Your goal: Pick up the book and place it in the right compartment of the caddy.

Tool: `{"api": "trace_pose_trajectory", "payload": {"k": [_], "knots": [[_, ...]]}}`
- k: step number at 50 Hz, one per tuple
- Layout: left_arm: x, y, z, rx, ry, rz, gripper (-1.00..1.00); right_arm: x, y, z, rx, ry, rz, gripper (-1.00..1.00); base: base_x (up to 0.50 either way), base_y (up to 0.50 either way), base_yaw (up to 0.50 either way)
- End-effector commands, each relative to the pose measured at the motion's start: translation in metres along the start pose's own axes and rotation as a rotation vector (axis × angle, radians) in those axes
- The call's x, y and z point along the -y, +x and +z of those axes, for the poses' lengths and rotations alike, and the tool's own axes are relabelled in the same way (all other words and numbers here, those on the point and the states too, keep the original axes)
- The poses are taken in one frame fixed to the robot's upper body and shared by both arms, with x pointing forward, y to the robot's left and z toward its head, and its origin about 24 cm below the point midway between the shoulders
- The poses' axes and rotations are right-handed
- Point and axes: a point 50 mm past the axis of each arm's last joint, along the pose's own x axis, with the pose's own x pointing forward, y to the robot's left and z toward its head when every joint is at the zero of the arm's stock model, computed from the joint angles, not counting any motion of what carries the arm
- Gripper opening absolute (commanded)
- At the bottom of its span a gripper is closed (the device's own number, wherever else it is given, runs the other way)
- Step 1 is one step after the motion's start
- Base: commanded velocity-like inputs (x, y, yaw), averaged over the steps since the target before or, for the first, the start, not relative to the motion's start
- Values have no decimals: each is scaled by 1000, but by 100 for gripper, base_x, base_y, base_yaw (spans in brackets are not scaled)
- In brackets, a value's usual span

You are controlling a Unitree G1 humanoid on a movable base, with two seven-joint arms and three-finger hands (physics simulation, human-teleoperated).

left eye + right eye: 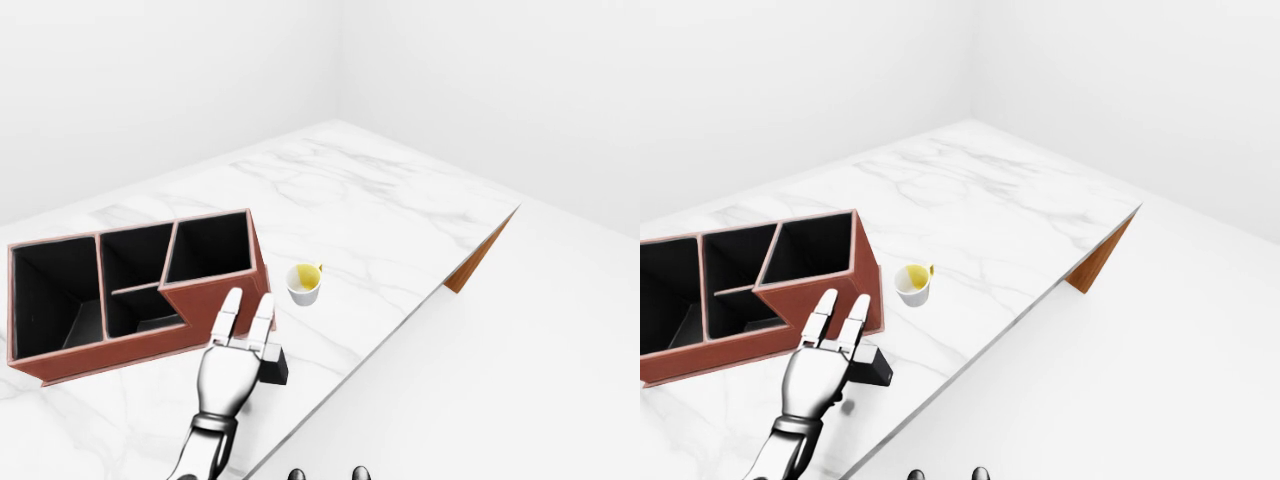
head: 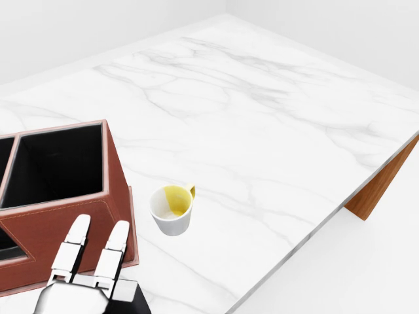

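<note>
**Left hand flat over the book, caddy beside it**

At the left side of the table stands the brown caddy, its dark compartments open upward; the right compartment looks empty. Just beside the caddy's long wall, near the table's near edge, stands the book, a small dark slab mostly hidden under the left hand. It looks stiff, thin and light, with a smooth cover that may slip; standing upright, it probably has to be pinched across its covers. The hand reaches in palm down, its fingers stretched out straight toward the caddy wall, not curled round anything. Whether the palm touches the book cannot be told. Further right sits a white cup with a yellow inside, apart from both. The right hand is out of sight.
</note>
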Motion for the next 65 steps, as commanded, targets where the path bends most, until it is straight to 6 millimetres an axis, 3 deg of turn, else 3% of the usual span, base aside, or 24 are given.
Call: {"api": "trace_pose_trajectory", "payload": {"k": [1, 15, 44, 45, 46, 47, 48, 50, 55, 57, 58, 60, 61, 65], "knots": [[3, 4, 5, 10, -14, -3, 100, 0, 0, 2, 4, -5, 0, 100, 0, 0, 0], [4, 9, 13, 36, -34, 2, 100, -2, 0, -1, -8, -5, 5, 100, 0, 0, 0], [46, 18, 19, 109, 9, -161, 100, -1, 0, -5, -20, 3, 4, 100, 0, 0, 0], [46, 19, 19, 109, 10, -164, 68, -1, 0, -3, -16, 0, 4, 100, 1, -1, -1], [46, 19, 18, 108, 9, -165, 11, -1, 0, -3, -16, 0, 4, 100, 0, 0, -1], [47, 19, 18, 107, 10, -167, -10, -1, 0, -3, -14, -1, 4, 100, 1, -1, -1], [48, 20, 18, 108, 10, -170, -11, -1, 0, -3, -14, -2, 4, 100, 1, -1, -1], [49, 21, 18, 110, 12, -176, -41, -1, 0, -4, -16, 0, 4, 100, 0, 0, -1], [55, 19, 19, 121, 20, -204, -42, -1, 0, -3, -17, 0, 3, 100, 0, -1, -1], [56, 19, 19, 125, 24, -210, -54, -1, 0, 0, -6, -8, 3, 100, 0, 0, -1], [57, 18, 19, 126, 25, -213, -81, -1, 0, -2, -10, -4, 2, 100, 1, -1, -1], [58, 17, 19, 133, 31, -221, -86, -1, 0, -1, -10, -6, 3, 100, 0, 0, 0], [59, 17, 19, 134, 32, -224, -100, -1, 0, -1, -8, -7, 3, 100, 0, 0, 0], [59, 16, 19, 136, 37, -229, -100, -1, 0, -1, -9, -7, 3, 100, 0, 0, 0]]}}
